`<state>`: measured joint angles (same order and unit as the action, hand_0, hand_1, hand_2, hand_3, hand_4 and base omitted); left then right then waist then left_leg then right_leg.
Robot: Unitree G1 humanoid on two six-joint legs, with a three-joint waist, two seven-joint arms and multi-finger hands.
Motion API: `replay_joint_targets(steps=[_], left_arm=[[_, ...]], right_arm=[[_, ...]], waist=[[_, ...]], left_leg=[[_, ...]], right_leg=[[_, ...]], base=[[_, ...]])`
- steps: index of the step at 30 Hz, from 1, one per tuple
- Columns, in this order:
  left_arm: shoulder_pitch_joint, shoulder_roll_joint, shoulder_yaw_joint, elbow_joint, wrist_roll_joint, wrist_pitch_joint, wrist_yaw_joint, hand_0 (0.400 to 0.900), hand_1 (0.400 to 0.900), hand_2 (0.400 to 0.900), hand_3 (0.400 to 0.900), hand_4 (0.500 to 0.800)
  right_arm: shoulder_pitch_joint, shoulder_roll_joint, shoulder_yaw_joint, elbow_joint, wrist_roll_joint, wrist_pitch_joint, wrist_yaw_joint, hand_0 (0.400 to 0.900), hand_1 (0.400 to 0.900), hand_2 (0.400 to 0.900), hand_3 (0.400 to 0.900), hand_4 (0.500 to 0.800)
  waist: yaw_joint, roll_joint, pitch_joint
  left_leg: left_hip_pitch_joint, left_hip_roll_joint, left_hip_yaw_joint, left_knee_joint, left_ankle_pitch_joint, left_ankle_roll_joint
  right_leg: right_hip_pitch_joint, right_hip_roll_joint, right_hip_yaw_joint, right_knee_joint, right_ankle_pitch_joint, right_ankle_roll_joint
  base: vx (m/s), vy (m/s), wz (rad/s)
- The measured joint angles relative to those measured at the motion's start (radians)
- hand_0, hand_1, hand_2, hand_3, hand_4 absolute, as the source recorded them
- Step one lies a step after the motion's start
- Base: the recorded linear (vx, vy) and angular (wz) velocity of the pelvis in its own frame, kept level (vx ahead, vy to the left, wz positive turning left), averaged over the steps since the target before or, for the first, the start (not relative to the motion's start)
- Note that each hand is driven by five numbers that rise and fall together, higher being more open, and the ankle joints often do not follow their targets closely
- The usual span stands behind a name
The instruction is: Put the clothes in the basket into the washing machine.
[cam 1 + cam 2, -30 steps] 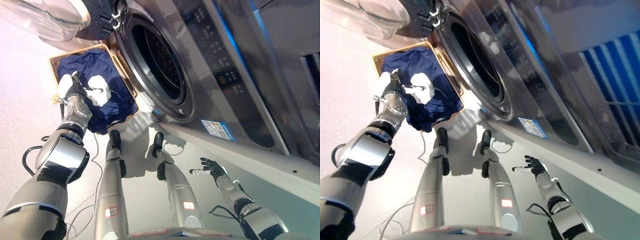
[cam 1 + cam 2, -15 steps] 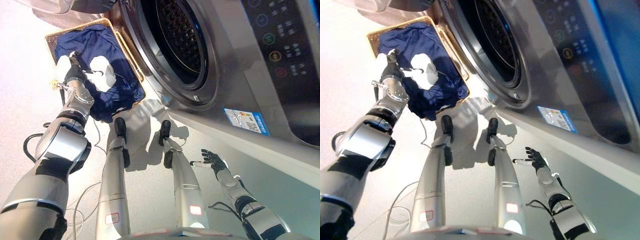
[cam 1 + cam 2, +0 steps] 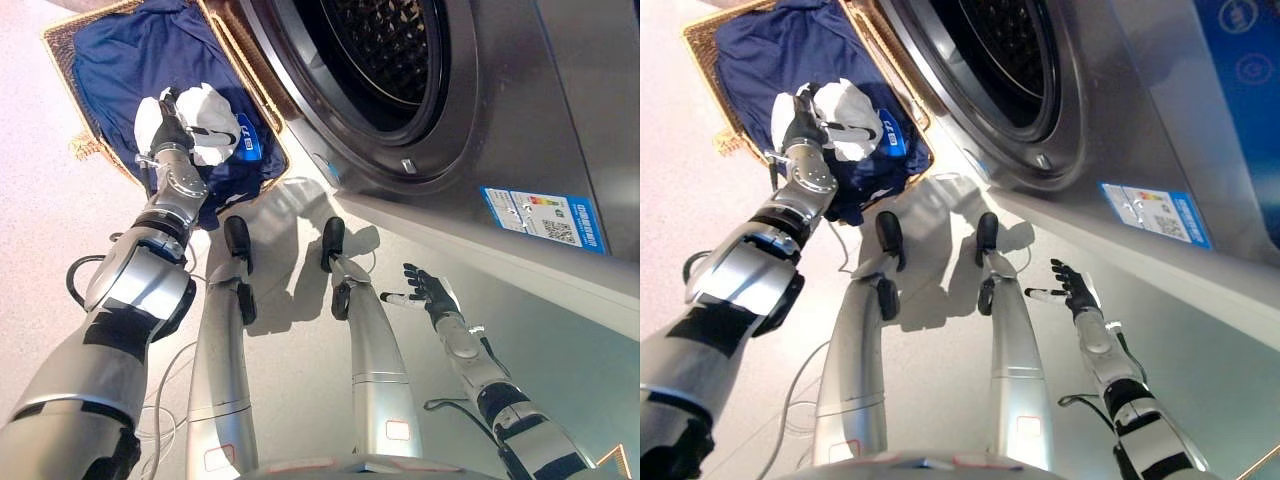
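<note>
A wicker basket (image 3: 255,120) stands on the floor at the upper left, next to the washing machine (image 3: 520,120). It holds a navy blue garment (image 3: 130,50) with a white cloth (image 3: 212,112) lying on top. My left hand (image 3: 172,122) reaches into the basket, its fingers curled into the white cloth. The machine's round drum opening (image 3: 385,45) is open, just right of the basket. My right hand (image 3: 428,292) hangs low at the right, below the machine's front, with its fingers spread and empty.
The machine's steel front (image 3: 1140,130) slopes across the upper right and carries a label sticker (image 3: 545,218). Pale floor (image 3: 50,230) lies left of the basket.
The whole picture has shifted as the camera moved closer to the machine and basket. My left hand stays on the white cloth. My right hand holds the same open pose.
</note>
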<state>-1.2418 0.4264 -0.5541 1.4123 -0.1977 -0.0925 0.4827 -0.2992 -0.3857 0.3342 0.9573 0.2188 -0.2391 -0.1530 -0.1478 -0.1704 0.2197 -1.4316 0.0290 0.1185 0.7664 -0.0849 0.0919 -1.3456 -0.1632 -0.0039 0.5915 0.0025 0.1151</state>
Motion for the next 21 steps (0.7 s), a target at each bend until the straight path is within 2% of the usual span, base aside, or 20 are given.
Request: replay_joint_targets(steps=[1,2,3,4,5,12,21], left_arm=[[0.0,0.003,0.0,-0.004,0.0,0.0,0.003,0.778,0.778,0.778,0.778,0.727],[-0.002,-0.003,-0.001,-0.006,0.0,0.0,0.005,0.682,0.682,0.682,0.682,0.669],[-0.005,-0.003,-0.001,-0.006,0.0,0.0,0.006,0.504,0.504,0.504,0.504,0.562],[-0.009,-0.001,-0.001,-0.006,0.0,0.0,0.01,0.435,0.435,0.435,0.435,0.521],[-0.012,0.001,-0.001,-0.006,0.0,0.0,0.013,0.4,0.4,0.4,0.4,0.5],[-0.049,0.024,-0.002,-0.007,-0.019,-0.001,0.018,0.4,0.4,0.4,0.4,0.5],[-0.045,0.018,-0.003,-0.008,-0.023,-0.001,0.001,0.4,0.4,0.4,0.4,0.5]], right_arm=[[0.005,0.0,0.0,0.0,0.0,-0.001,0.0,0.9,0.9,0.9,0.9,0.8],[0.01,0.0,0.0,0.0,0.0,-0.002,0.0,0.9,0.9,0.9,0.9,0.8],[0.014,0.0,0.0,0.0,0.0,-0.004,0.0,0.9,0.9,0.9,0.9,0.8],[0.016,0.0,0.0,0.0,0.0,-0.004,-0.001,0.9,0.9,0.9,0.9,0.8],[0.018,-0.001,-0.001,0.0,0.0,-0.004,-0.002,0.9,0.9,0.9,0.9,0.8],[0.018,-0.001,-0.002,0.001,0.001,-0.006,-0.012,0.9,0.9,0.9,0.9,0.8],[0.017,-0.001,-0.002,0.018,0.002,-0.008,-0.01,0.9,0.9,0.9,0.9,0.8]], waist=[[0.002,0.0,0.0],[0.002,0.0,0.0],[0.002,0.0,0.0],[0.001,0.0,0.0],[0.001,0.0,0.0],[0.002,0.0,-0.001],[0.001,0.001,-0.001]], left_leg=[[-0.002,0.001,0.0,0.001,0.0,0.0],[-0.006,0.002,0.0,0.002,0.0,0.0],[-0.011,0.002,0.0,0.004,0.0,0.0],[-0.015,0.003,0.0,0.004,0.0,0.0],[-0.019,0.003,0.0,0.006,0.0,0.0],[-0.049,0.0,0.003,0.015,0.0,0.0],[-0.029,-0.002,0.006,0.006,0.0,0.0]], right_leg=[[-0.003,0.0,0.001,0.002,0.0,0.001],[-0.007,0.001,0.001,0.004,-0.002,0.002],[-0.013,0.001,0.0,0.004,-0.003,0.004],[-0.017,0.001,0.0,0.004,-0.003,0.004],[-0.021,0.001,0.0,0.005,-0.003,0.005],[-0.052,-0.001,0.006,0.019,-0.004,0.005],[-0.038,-0.003,0.008,0.015,-0.004,0.006]], base=[[-0.01,-0.001,-0.05],[-0.01,-0.01,-0.04],[0.0,0.0,0.0],[0.0,0.0,0.0],[0.0,0.0,0.0],[0.0,-0.004,0.02],[0.01,0.001,0.01]])
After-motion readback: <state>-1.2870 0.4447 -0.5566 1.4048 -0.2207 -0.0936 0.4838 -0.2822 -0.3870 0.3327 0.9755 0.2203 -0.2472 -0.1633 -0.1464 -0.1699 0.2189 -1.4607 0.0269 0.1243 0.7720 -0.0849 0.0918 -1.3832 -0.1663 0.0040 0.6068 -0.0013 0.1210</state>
